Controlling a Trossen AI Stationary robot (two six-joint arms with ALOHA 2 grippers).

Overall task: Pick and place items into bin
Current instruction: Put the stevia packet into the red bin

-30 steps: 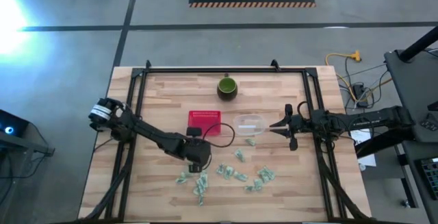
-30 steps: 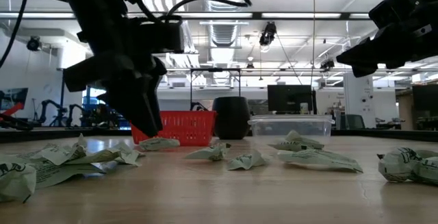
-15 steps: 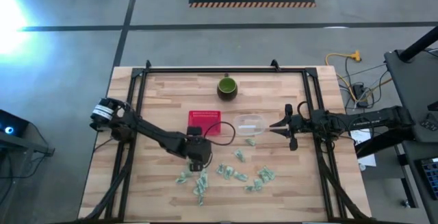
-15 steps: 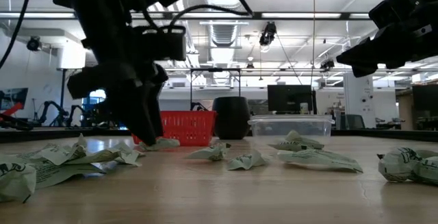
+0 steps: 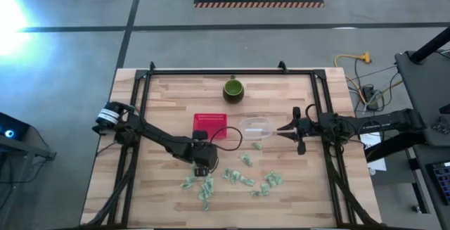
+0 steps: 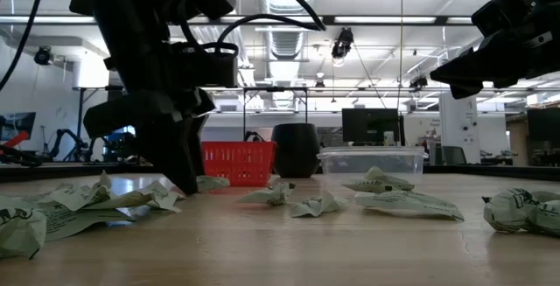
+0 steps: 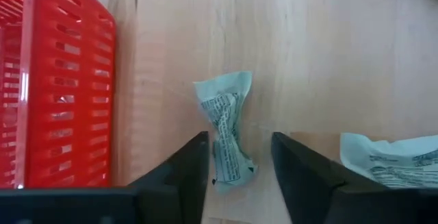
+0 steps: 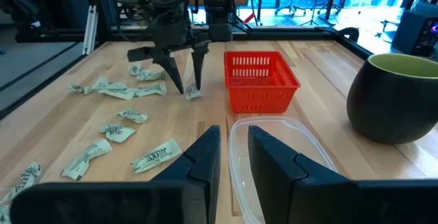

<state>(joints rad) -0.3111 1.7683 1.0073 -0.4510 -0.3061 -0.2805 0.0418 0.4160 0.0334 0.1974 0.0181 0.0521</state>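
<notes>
I have the left gripper low on the wooden surface, just beside the red basket, with its two fingers standing on either side of one wrapped piece. The fingers are still apart and I see a thin gap on each side, so nothing is held yet. I put the gripper there because this piece lies closest to the basket, so I judge the carry will be short.

The other pieces lie scattered on the surface in front of the basket and the clear plastic tub, none of them in the basket as far as I can see.

The piece is pale green and white printed paper, twisted and crumpled, narrow in the middle, so I think it will squash easily. The basket is hard plastic with slotted walls. The dark green cup is round and smooth.

The right gripper waits above the tub's edge, its fingers a little apart and empty.
</notes>
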